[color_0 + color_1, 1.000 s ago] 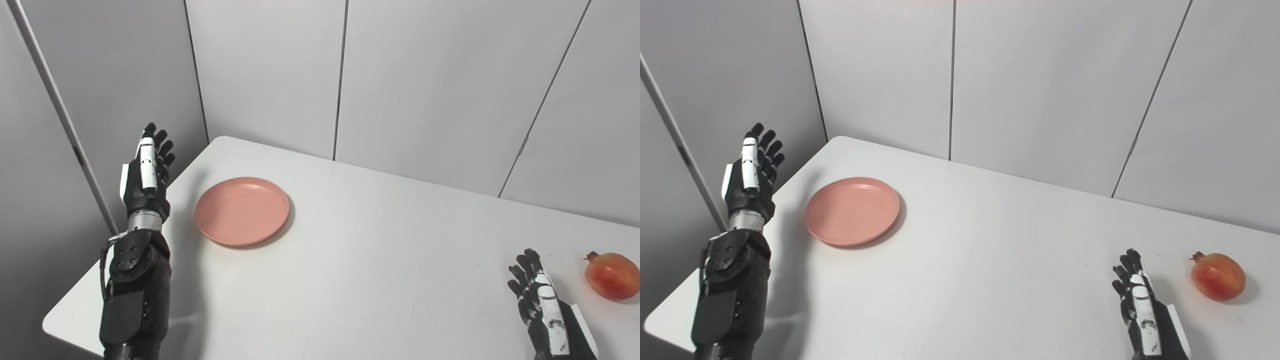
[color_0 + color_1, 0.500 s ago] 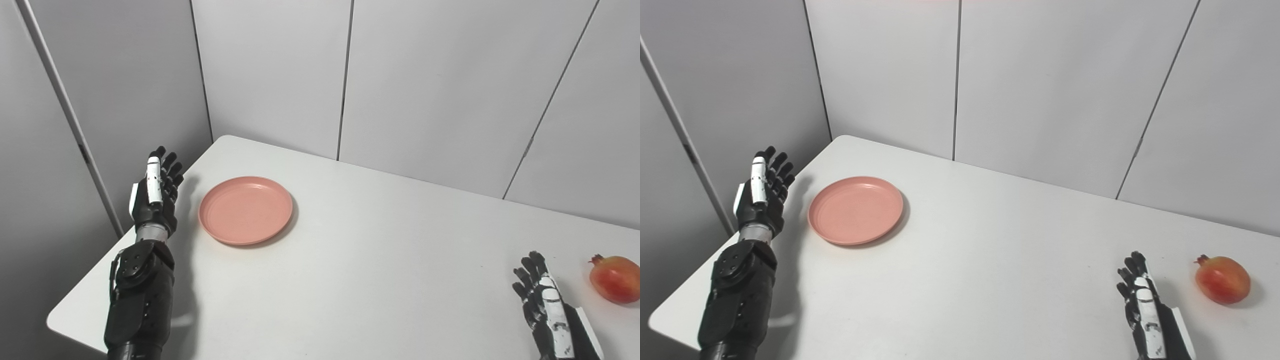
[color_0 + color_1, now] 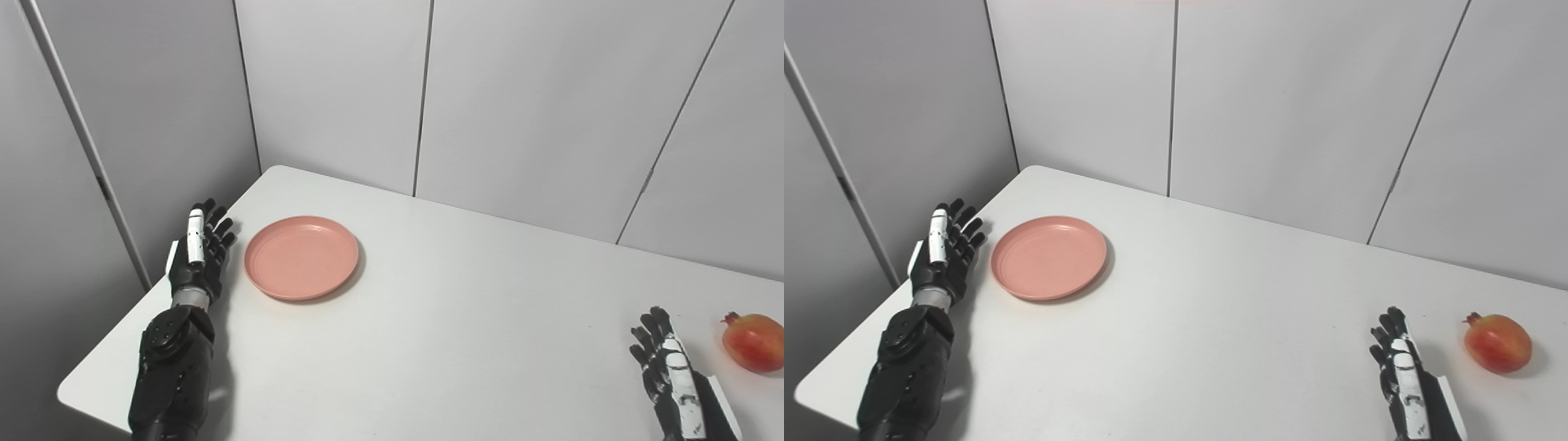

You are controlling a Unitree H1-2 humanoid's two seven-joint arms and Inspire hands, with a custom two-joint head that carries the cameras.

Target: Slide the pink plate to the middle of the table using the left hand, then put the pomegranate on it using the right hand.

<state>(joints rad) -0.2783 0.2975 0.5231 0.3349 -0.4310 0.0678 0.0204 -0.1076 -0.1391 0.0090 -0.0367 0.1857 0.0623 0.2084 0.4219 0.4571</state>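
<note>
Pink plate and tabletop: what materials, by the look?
Pink plate: probably plastic or melamine, matte; the colour is even with only a faint sheen at the raised rim. Table: likely white laminate, smooth and satin; it has a uniform surface, rounded corners and soft shadows. Neither is certain.

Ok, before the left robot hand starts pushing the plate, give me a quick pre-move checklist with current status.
1. Left robot hand open, holding nothing: ok.
2. Left robot hand beside the pink plate's left rim, in line for a rightward push: ok.
3. Contact with the rim: cannot tell; a small gap seems to remain.
4. Plate empty and flat on the table: ok.
5. Slide path toward table middle free of objects: ok.
6. Right robot hand open, apart from the pomegranate, outside the path: ok.
</note>
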